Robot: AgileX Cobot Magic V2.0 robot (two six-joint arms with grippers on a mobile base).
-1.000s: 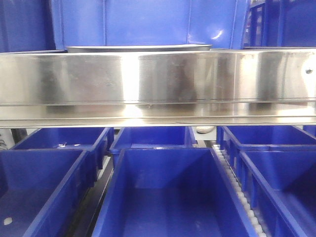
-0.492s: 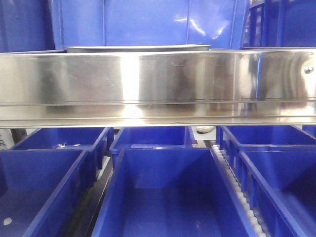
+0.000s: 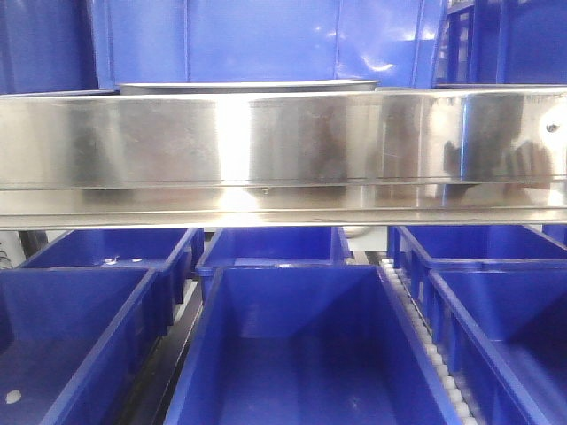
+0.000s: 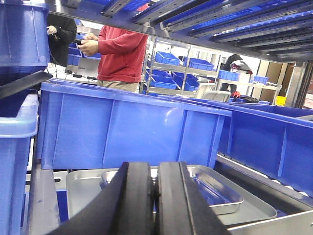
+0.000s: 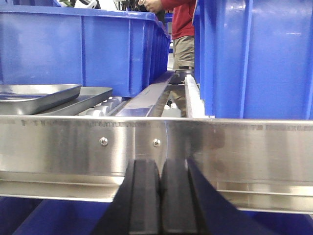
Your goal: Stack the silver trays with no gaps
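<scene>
Silver trays (image 4: 161,193) lie just ahead of our left gripper (image 4: 155,205), whose fingers are pressed together on nothing. A smaller tray (image 4: 215,188) sits inside the larger one, skewed toward its right, long axis running across us. Our right gripper (image 5: 161,200), equally closed and empty, faces the steel band (image 5: 234,142), trays beyond to its left. Blue bins (image 4: 132,127) wall the far side.
</scene>
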